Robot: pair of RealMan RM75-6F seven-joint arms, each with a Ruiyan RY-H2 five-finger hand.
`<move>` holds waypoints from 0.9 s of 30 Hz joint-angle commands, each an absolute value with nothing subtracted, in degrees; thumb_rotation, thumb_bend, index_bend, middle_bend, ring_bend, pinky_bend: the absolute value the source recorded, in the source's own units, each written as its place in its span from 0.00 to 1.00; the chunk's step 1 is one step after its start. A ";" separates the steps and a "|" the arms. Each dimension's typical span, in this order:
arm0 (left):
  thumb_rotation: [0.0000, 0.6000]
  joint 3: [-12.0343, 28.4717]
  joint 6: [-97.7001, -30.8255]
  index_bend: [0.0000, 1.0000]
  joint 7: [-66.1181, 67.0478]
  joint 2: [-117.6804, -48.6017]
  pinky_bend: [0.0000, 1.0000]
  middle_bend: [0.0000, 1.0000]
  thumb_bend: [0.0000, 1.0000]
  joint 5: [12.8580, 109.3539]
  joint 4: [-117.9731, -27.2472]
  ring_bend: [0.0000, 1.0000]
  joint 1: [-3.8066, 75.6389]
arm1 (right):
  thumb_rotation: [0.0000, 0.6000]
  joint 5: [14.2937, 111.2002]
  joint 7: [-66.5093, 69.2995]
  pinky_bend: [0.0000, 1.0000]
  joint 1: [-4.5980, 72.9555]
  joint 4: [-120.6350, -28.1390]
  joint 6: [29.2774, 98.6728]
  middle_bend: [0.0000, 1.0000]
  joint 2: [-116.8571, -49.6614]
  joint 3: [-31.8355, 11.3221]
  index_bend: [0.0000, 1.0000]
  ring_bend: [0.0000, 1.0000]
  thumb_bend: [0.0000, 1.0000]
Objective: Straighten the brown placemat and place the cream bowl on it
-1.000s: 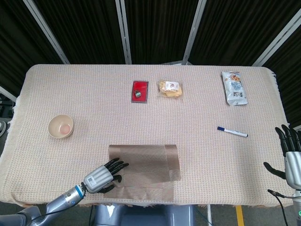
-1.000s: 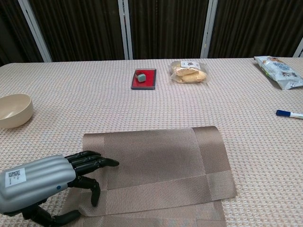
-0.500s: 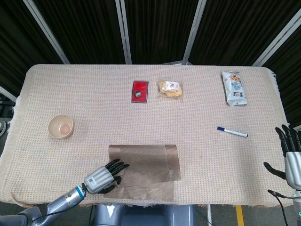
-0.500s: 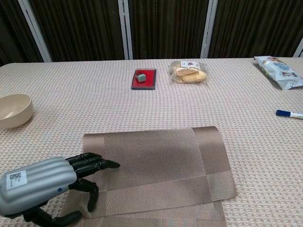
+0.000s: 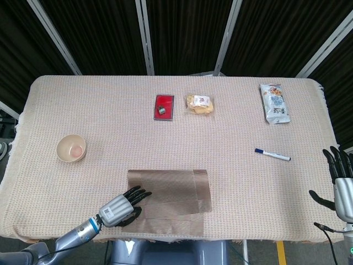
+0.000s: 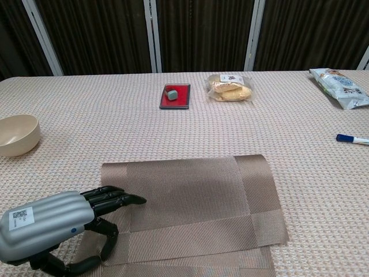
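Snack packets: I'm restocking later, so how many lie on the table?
2. A clear packet of biscuits lies at the far middle beside the red tray; a white packet lies at the far right. Nothing seems to hide more.

placemat (image 6: 190, 202): woven, matt (ribbed) | tablecloth (image 6: 115, 127): coarse knit cloth | bowl (image 6: 17, 134): smooth, matt cream

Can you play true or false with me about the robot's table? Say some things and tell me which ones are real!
1. The cream bowl sits on the brown placemat. False: it stands apart, on the tablecloth to the left.
2. The placemat is folded over itself. True.
3. The left hand is at the placemat's near left corner. True.
4. The blue marker lies inside the red tray. False: it lies alone on the cloth, far right.
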State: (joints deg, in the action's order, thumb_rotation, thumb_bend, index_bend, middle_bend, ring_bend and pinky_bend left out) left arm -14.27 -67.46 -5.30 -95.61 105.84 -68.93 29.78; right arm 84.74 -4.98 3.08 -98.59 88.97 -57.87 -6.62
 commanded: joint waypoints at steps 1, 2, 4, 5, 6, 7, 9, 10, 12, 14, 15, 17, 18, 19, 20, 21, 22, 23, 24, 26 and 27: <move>1.00 -14.12 -67.47 0.60 -5.46 -95.56 0.00 0.00 0.49 105.65 -69.21 0.00 29.80 | 1.00 84.73 -4.98 0.00 3.08 -98.57 88.99 0.00 -57.86 -6.63 0.00 0.00 0.00; 1.00 -14.02 -67.47 0.61 -5.60 -95.52 0.00 0.00 0.49 105.55 -69.40 0.00 29.85 | 1.00 84.74 -4.96 0.00 3.08 -98.57 88.97 0.00 -57.86 -6.62 0.00 0.00 0.00; 1.00 -13.65 -67.68 0.63 -5.90 -95.43 0.00 0.00 0.50 105.26 -69.88 0.00 29.88 | 1.00 84.73 -4.98 0.00 3.09 -98.57 88.95 0.00 -57.86 -6.62 0.00 0.00 0.00; 1.00 -13.39 -67.81 0.64 -6.05 -95.35 0.00 0.00 0.50 105.08 -70.15 0.00 29.91 | 1.00 84.72 -5.00 0.00 3.09 -98.57 88.95 0.00 -57.86 -6.62 0.00 0.00 0.00; 1.00 -13.17 -67.84 0.65 -6.18 -95.25 0.00 0.00 0.50 104.91 -70.41 0.00 29.98 | 1.00 84.72 -5.00 0.00 3.08 -98.57 88.96 0.00 -57.87 -6.63 0.00 0.00 0.00; 1.00 -12.94 -67.93 0.66 -6.28 -95.18 0.00 0.00 0.50 104.76 -70.62 0.00 30.03 | 1.00 84.72 -4.99 0.00 3.09 -98.57 88.96 0.00 -57.87 -6.63 0.00 0.00 0.00; 1.00 -11.16 -68.41 0.67 -7.12 -94.71 0.00 0.00 0.50 103.60 -72.01 0.00 30.47 | 1.00 84.62 -4.99 0.00 3.11 -98.52 88.89 0.00 -57.89 -6.66 0.00 0.00 0.00; 1.00 -10.42 -68.38 0.67 -7.52 -94.46 0.00 0.00 0.50 103.00 -72.67 0.00 30.70 | 1.00 84.58 -4.98 0.00 3.13 -98.51 88.84 0.00 -57.91 -6.66 0.00 0.00 0.00; 1.00 -8.65 -68.12 0.68 -8.22 -93.84 0.00 0.00 0.50 101.52 -74.10 0.00 31.30 | 1.00 84.55 -5.08 0.00 3.17 -98.50 88.76 0.00 -57.93 -6.66 0.00 0.00 0.00; 1.00 -5.82 -67.28 0.68 -8.96 -93.23 0.00 0.00 0.50 98.73 -75.94 0.00 32.08 | 1.00 84.57 -5.29 0.00 3.22 -98.48 88.68 0.00 -58.03 -6.63 0.00 0.00 0.00; 1.00 -4.75 -66.64 0.68 -9.12 -92.98 0.00 0.00 0.50 97.54 -76.75 0.00 32.45 | 1.00 84.57 -5.39 0.00 3.23 -98.49 88.67 0.00 -58.07 -6.62 0.00 0.00 0.00; 1.00 -2.15 -65.43 0.68 -9.31 -92.62 0.00 0.00 0.50 94.92 -78.08 0.00 33.33 | 1.00 84.59 -5.64 0.00 3.28 -98.50 88.58 0.00 -58.17 -6.58 0.00 0.00 0.00; 1.00 -0.51 -64.61 0.68 -9.07 -92.44 0.00 0.00 0.50 93.36 -78.67 0.00 33.96 | 1.00 84.62 -5.79 0.00 3.31 -98.52 88.52 0.00 -58.23 -6.54 0.00 0.00 0.00; 1.00 2.95 -63.19 0.68 -8.72 -92.30 0.00 0.00 0.50 90.21 -79.19 0.00 35.25 | 1.00 84.68 -6.10 0.00 3.37 -98.52 88.44 0.00 -58.34 -6.49 0.00 0.00 0.00; 1.00 4.96 -61.51 0.69 -8.17 -92.26 0.00 0.00 0.50 87.80 -79.44 0.00 36.21 | 1.00 84.69 -6.28 0.00 3.39 -98.53 88.44 0.00 -58.42 -6.48 0.00 0.00 0.00; 1.00 7.32 -59.54 0.69 -7.49 -92.26 0.00 0.00 0.50 84.55 -79.64 0.00 37.20 | 1.00 84.67 -6.47 0.00 3.39 -98.54 88.45 0.00 -58.49 -6.48 0.00 0.00 0.00; 1.00 8.77 -58.05 0.69 -6.89 -92.27 0.00 0.00 0.50 82.24 -79.71 0.00 37.90 | 1.00 84.68 -6.61 0.00 3.42 -98.57 88.46 0.00 -58.54 -6.50 0.00 0.00 0.00; 1.00 10.57 -56.62 0.69 -6.23 -92.32 0.00 0.00 0.50 79.65 -79.20 0.00 38.71 | 1.00 84.64 -6.79 0.00 3.42 -98.56 88.45 0.00 -58.60 -6.49 0.00 0.00 0.00; 1.00 12.01 -55.36 0.69 -5.25 -92.45 0.00 0.00 0.50 77.49 -78.39 0.00 39.55 | 1.00 84.61 -6.94 0.00 3.43 -98.53 88.42 0.00 -58.66 -6.48 0.00 0.00 0.00; 1.00 15.20 -53.20 0.69 -3.28 -92.95 0.00 0.00 0.50 72.69 -76.31 0.00 41.30 | 1.00 84.42 -7.28 0.00 3.50 -98.42 88.26 0.00 -58.82 -6.49 0.00 0.00 0.00; 1.00 16.37 -52.38 0.69 -2.66 -93.23 0.00 0.00 0.51 70.66 -75.40 0.00 41.94 | 1.00 84.29 -7.40 0.00 3.54 -98.38 88.17 0.00 -58.89 -6.52 0.00 0.00 0.00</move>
